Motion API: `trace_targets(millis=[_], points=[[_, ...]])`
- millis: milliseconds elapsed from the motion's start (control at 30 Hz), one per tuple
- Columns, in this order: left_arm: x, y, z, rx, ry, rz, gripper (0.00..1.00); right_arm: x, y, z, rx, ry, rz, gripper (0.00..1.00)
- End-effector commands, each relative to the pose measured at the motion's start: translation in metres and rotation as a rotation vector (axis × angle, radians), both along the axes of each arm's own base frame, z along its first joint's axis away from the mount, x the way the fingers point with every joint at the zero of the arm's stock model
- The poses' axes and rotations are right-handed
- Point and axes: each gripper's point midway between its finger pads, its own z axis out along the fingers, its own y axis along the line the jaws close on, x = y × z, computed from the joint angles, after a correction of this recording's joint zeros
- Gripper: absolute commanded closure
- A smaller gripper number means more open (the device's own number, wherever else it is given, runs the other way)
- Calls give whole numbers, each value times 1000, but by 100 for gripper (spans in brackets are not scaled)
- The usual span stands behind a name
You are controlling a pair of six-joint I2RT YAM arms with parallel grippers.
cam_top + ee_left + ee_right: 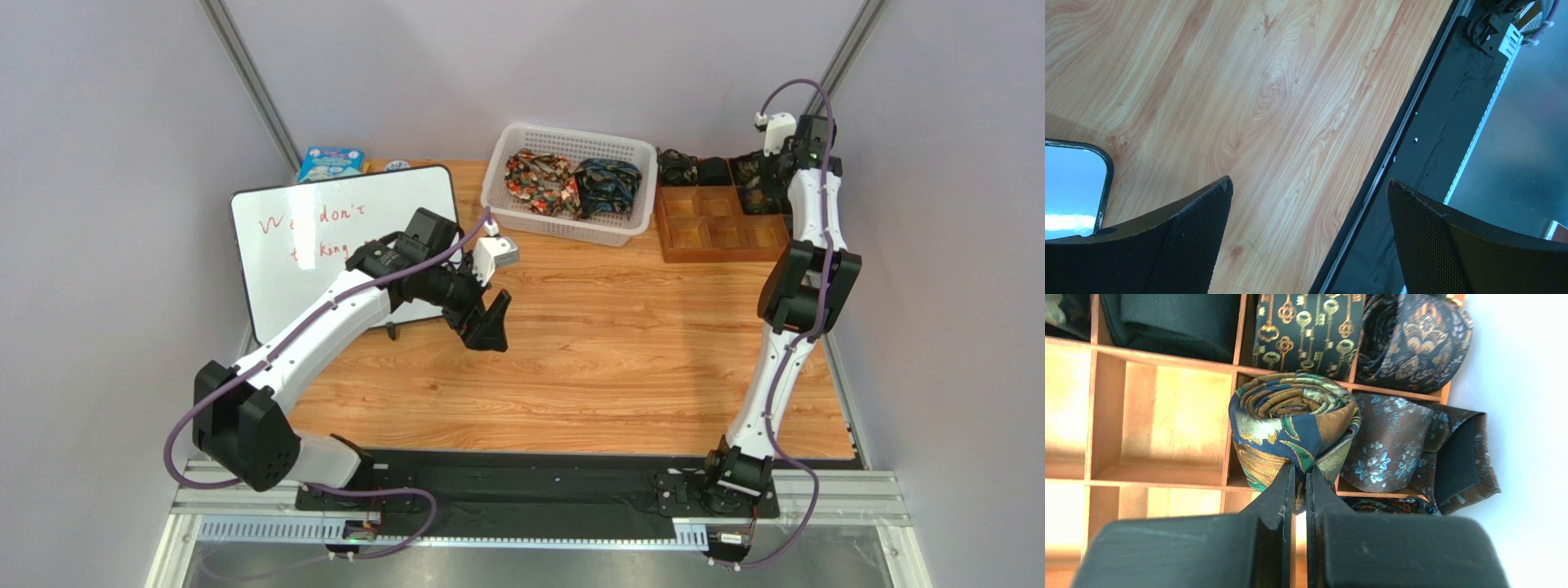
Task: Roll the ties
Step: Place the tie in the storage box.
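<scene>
Right claw (1296,473) pinches the rolled tie (1293,419) by its outer wrap, probably so it can't uncoil over the tray (1161,416) slot second from the right. Left claw (1309,190) hangs spread wide and empty.

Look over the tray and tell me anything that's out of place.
One thing: the brown floral tie, at the right of the right wrist view, is not a tight roll. It lies loose with its dark lining showing and spills past the tray rim. The rolled tie pinched in the right end effector looks tidy.
</scene>
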Motion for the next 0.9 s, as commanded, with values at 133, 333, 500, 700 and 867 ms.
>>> trace_targets(millis=[133, 333, 500, 700, 867], points=[[0, -4, 13, -44, -12, 0, 0, 1, -3, 34, -80, -39, 42, 100], [-2, -2, 14, -44, -11, 2, 0, 12, -1, 14, -100, -20, 52, 100], [-3, 0, 13, -40, -11, 5, 1, 24, -1, 6, -119, -34, 55, 100], [-2, 1, 12, -43, -5, 10, 0, 32, -6, 2, -121, -67, 16, 100], [-1, 1, 13, -48, -3, 17, 1, 36, -1, -5, -114, -89, 12, 94]])
